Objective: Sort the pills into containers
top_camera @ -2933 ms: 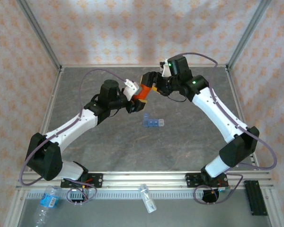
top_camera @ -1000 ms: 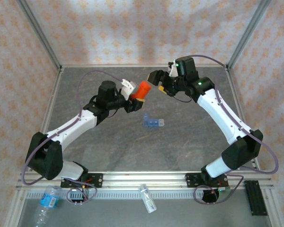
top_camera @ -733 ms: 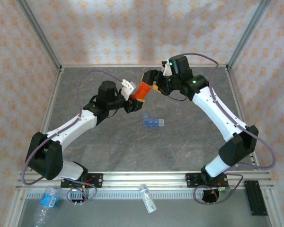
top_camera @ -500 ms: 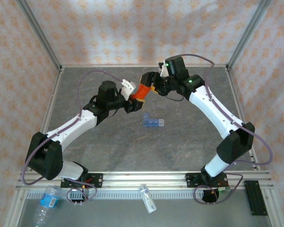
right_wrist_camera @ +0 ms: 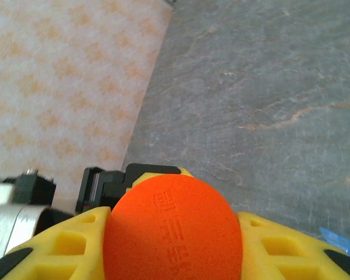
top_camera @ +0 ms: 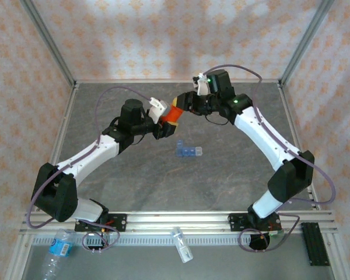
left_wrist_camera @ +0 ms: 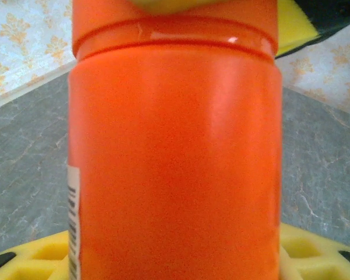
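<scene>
1. The orange vial (top_camera: 174, 113) is a smooth, glossy plastic cylinder with a raised ring just below its cap (right_wrist_camera: 172, 224). A white label strip (left_wrist_camera: 73, 221) runs down one side, and the cap's round top carries embossed lettering.
2. The left gripper (top_camera: 165, 122) pinches the vial's body between yellow, honeycombed pads (left_wrist_camera: 315, 256). It holds the vial tilted in the air over the far half of the table (top_camera: 134, 175).
3. The right gripper (top_camera: 184, 104) is closed on the cap, with a yellow pad touching it on each side.
4. The pill organizer (top_camera: 188, 151), a short translucent blue strip of square cells, lies flat near the middle of the table, apart from both grippers. What its cells hold cannot be told, nor what is inside the vial.
5. The table is grey and veined like stone, framed by metal rails. Bare surface lies all round the organizer. A clear water bottle (top_camera: 57, 248) lies beyond the near edge, by the left corner.
</scene>
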